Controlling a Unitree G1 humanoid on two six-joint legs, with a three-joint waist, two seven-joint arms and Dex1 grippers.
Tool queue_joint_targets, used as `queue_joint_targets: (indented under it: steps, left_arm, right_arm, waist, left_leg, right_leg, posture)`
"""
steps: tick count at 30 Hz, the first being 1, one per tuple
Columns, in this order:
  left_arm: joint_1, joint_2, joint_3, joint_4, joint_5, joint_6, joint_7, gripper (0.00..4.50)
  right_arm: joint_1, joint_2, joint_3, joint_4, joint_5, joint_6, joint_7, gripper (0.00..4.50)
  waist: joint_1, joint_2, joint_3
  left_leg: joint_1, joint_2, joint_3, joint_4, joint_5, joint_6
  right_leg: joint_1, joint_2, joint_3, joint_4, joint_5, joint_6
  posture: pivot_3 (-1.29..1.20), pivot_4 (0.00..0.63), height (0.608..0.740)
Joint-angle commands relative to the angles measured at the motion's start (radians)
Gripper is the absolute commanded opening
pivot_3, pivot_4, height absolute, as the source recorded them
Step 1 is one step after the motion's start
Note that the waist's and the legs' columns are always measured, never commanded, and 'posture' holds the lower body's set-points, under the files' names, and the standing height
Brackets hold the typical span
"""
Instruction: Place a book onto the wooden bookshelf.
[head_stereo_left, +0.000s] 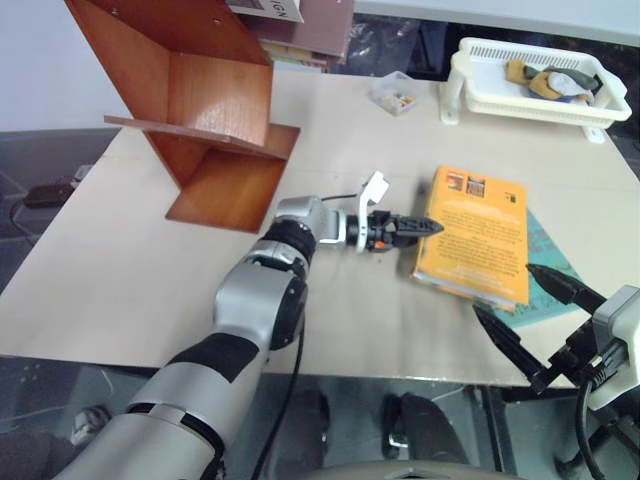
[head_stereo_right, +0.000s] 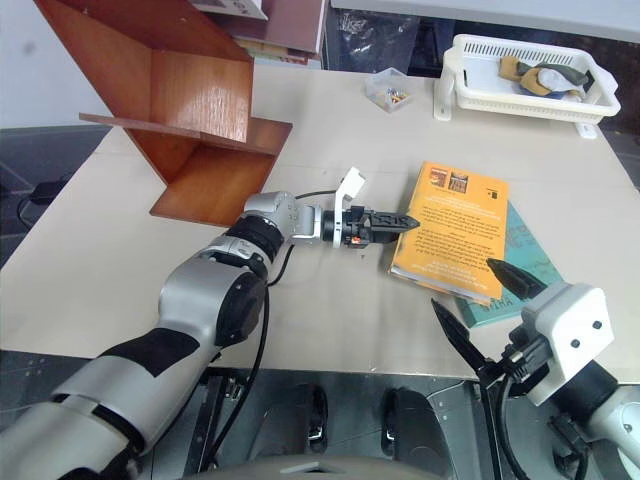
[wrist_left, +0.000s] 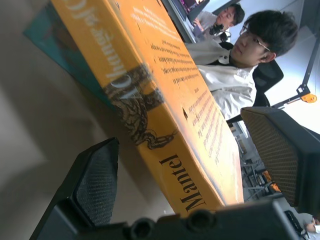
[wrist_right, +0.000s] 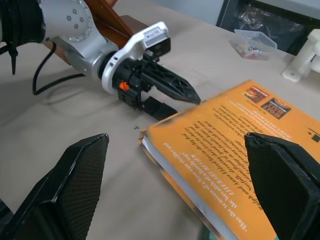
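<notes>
A: Largest item first?
B: Table (head_stereo_left: 120, 260), pale top, bare stretch between shelf and books. Wooden bookshelf (head_stereo_left: 205, 110), far left corner, tilted, divider board across.
A: Book?
B: Book (head_stereo_left: 475, 235), orange-yellow, flat on a teal book (head_stereo_left: 548, 262), right side nr front edge. White basket (head_stereo_left: 530, 85) far right, small clear box (head_stereo_left: 397, 92) beside it.
A: Grippers?
B: Left gripper (head_stereo_left: 425, 226) level, fingers spread, one over the cover, one under the spine edge. Right gripper (head_stereo_left: 540, 305) spread wide, empty, nr table's front edge.
A: Advice?
B: Prob. seat jaws deeper before closing; thick book may pivot. Lift clear of teal one, swing left over bare table; mind shelf's low panel edge.
</notes>
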Motion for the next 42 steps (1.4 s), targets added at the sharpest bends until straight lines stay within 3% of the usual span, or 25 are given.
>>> queue_joint_targets:
  steps: [1, 8, 11, 13, 16, 17, 20, 24, 31, 37, 40, 42]
  left_arm:
    - [-0.033, -0.028, 0.053, 0.014, 0.000, -0.025, 0.014, 4.50]
    - [-0.045, -0.044, 0.159, 0.047, -0.014, -0.010, 0.091, 4.50]
    - [-0.046, -0.043, 0.194, 0.056, -0.011, 0.007, 0.119, 3.68]
    - [-0.046, -0.042, 0.206, 0.057, -0.006, 0.021, 0.119, 2.59]
    - [-0.043, -0.036, 0.219, 0.058, -0.002, 0.041, 0.127, 1.65]
    - [-0.040, -0.035, 0.228, 0.059, -0.004, 0.048, 0.135, 1.11]
    - [-0.036, -0.028, 0.255, 0.057, -0.016, 0.081, 0.146, 0.30]
    - [-0.042, 0.003, 0.289, 0.044, -0.028, 0.127, 0.150, 0.30]
    - [-0.068, 0.138, 0.288, -0.092, -0.051, 0.249, 0.108, 0.30]
    - [0.085, 0.228, 0.098, -0.556, -0.007, 0.134, 0.052, 0.30]
    - [0.240, 0.314, -0.026, -0.871, 0.050, -0.027, 0.027, 0.30]
    - [0.311, 0.351, -0.068, -0.988, 0.076, -0.138, 0.015, 0.30]
  right_arm:
    - [-0.037, 0.001, -0.021, -0.023, 0.038, 0.031, 0.000, 4.46]
    - [-0.079, 0.003, -0.030, -0.023, 0.069, 0.079, 0.007, 4.46]
    - [-0.081, 0.006, -0.038, -0.023, 0.074, 0.090, 0.009, 4.50]
    - [-0.081, 0.007, -0.041, -0.023, 0.077, 0.092, 0.008, 4.50]
    - [-0.086, 0.002, -0.043, -0.023, 0.085, 0.096, 0.003, 4.50]
    - [-0.086, 0.003, -0.045, -0.023, 0.085, 0.098, 0.004, 4.50]
    - [-0.093, 0.002, -0.043, -0.023, 0.089, 0.109, 0.003, 4.50]
    - [-0.112, 0.003, -0.041, -0.023, 0.095, 0.125, 0.004, 4.50]
    - [-0.207, 0.052, -0.030, -0.023, 0.120, 0.211, 0.021, 4.50]
    - [-0.490, 0.142, 0.081, 0.067, 0.177, 0.320, 0.071, 4.50]
    - [-0.683, 0.205, 0.160, 0.175, 0.193, 0.370, 0.129, 4.50]
    - [-0.764, 0.240, 0.186, 0.227, 0.192, 0.407, 0.165, 4.50]
  waist:
    - [0.000, 0.000, 0.000]
    - [0.000, 0.000, 0.000]
    - [0.000, 0.000, 0.000]
    - [0.000, 0.000, 0.000]
    - [0.000, 0.000, 0.000]
    - [0.000, 0.000, 0.000]
    - [-0.001, 0.000, 0.000]
    - [-0.001, 0.000, 0.000]
    - [-0.002, 0.000, 0.000]
    - [-0.002, 0.000, 0.000]
    - [-0.009, 0.001, -0.001]
    - [-0.006, 0.001, 0.000]
  left_leg:
    - [0.000, 0.000, 0.000, 0.000, 0.000, 0.000]
    - [0.000, 0.000, 0.000, 0.000, 0.000, 0.000]
    - [0.000, 0.000, 0.000, 0.000, 0.000, 0.000]
    - [0.000, 0.000, 0.000, 0.000, 0.000, 0.000]
    - [0.000, 0.000, 0.000, 0.000, 0.000, 0.000]
    - [0.000, 0.000, 0.000, 0.000, 0.000, 0.000]
    - [0.000, 0.000, 0.000, 0.000, 0.000, 0.000]
    - [0.001, 0.000, 0.000, 0.000, 0.000, 0.000]
    - [0.001, 0.000, 0.000, 0.000, 0.000, 0.000]
    - [0.002, 0.000, 0.000, 0.001, 0.000, 0.000]
    - [0.003, 0.000, 0.002, 0.001, 0.000, 0.000]
    - [0.003, 0.001, 0.002, 0.001, 0.000, 0.000]
  right_leg:
    - [0.000, 0.000, 0.000, 0.000, 0.000, 0.000]
    - [0.000, 0.000, 0.000, 0.000, 0.000, 0.000]
    - [0.000, 0.000, 0.000, 0.000, 0.000, 0.000]
    - [0.000, 0.000, 0.000, 0.001, 0.000, 0.000]
    - [0.000, 0.000, 0.000, 0.001, 0.000, 0.000]
    - [0.000, 0.000, 0.000, 0.001, 0.000, 0.000]
    - [0.000, 0.000, 0.000, 0.001, 0.000, 0.000]
    - [0.000, 0.000, 0.000, 0.001, 0.000, 0.000]
    - [0.000, 0.000, 0.000, 0.002, 0.000, 0.000]
    - [0.001, 0.000, 0.001, 0.003, 0.000, 0.000]
    - [0.001, 0.000, 0.003, 0.004, 0.001, -0.002]
    - [0.000, 0.001, 0.003, 0.004, 0.002, -0.004]
  posture:
    - [0.00, 0.150, 0.740]
    - [0.00, 0.150, 0.740]
    - [0.00, 0.150, 0.740]
    - [0.00, 0.150, 0.740]
    - [0.00, 0.150, 0.740]
    - [0.00, 0.150, 0.740]
    - [0.00, 0.150, 0.740]
    - [0.00, 0.150, 0.740]
    - [0.00, 0.150, 0.740]
    - [0.00, 0.150, 0.740]
    - [0.00, 0.150, 0.740]
    - [0.00, 0.150, 0.740]
